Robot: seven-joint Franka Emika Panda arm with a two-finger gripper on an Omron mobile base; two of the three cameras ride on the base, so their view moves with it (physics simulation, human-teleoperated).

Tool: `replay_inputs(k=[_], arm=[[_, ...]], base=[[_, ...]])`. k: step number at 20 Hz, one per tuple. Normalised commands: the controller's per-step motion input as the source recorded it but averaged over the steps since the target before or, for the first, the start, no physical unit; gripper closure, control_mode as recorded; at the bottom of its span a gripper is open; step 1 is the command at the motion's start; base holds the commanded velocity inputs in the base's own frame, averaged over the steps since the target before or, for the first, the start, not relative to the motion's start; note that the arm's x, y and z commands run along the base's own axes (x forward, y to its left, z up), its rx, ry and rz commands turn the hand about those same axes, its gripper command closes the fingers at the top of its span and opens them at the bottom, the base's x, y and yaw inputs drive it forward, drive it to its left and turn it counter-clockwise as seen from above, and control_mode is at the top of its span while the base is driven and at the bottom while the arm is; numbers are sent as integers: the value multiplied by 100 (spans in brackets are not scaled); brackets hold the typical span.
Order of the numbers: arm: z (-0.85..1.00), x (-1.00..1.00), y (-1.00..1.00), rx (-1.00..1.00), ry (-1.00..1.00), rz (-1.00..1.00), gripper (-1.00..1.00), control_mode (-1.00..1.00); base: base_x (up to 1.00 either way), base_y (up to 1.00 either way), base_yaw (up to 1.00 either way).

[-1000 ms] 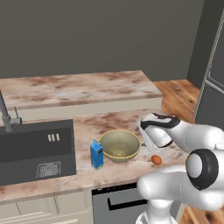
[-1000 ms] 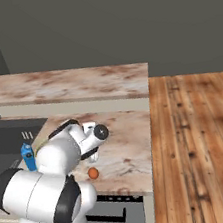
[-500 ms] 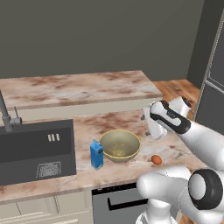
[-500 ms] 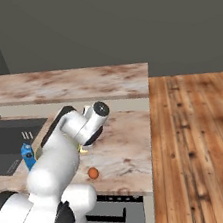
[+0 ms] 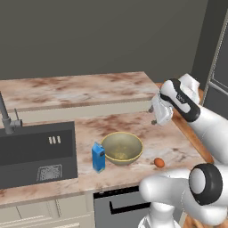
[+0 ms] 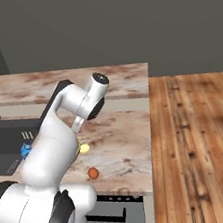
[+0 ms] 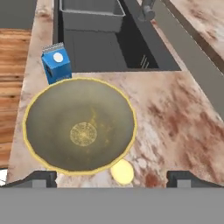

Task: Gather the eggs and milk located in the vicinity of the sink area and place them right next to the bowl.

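Your end effector (image 7: 112, 177) hangs wide open and empty above and to the right of the bowl (image 7: 78, 127). Milk (image 7: 56, 62) and both eggs (image 7: 122, 171) touch or flank it; descending carelessly could knock them away.

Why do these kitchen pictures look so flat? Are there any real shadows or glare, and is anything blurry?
Left base view: even light, no glare; only a faint shadow under the bowl and milk. Right base view: sharp wood grain, soft shading on the counter. Hand view: the bowl and pale egg are slightly soft, with no highlights.
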Motion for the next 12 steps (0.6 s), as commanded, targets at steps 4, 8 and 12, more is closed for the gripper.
replay_inputs(k=[4, 8, 12], arm=[[5, -40, -1, 9, 24, -44, -100, -100], [0, -55, 0, 3, 17, -45, -100, -100], [0, -60, 0, 2, 20, -46, -100, -100]], base=[[0, 0, 0], [0, 0, 0], [0, 0, 0]])
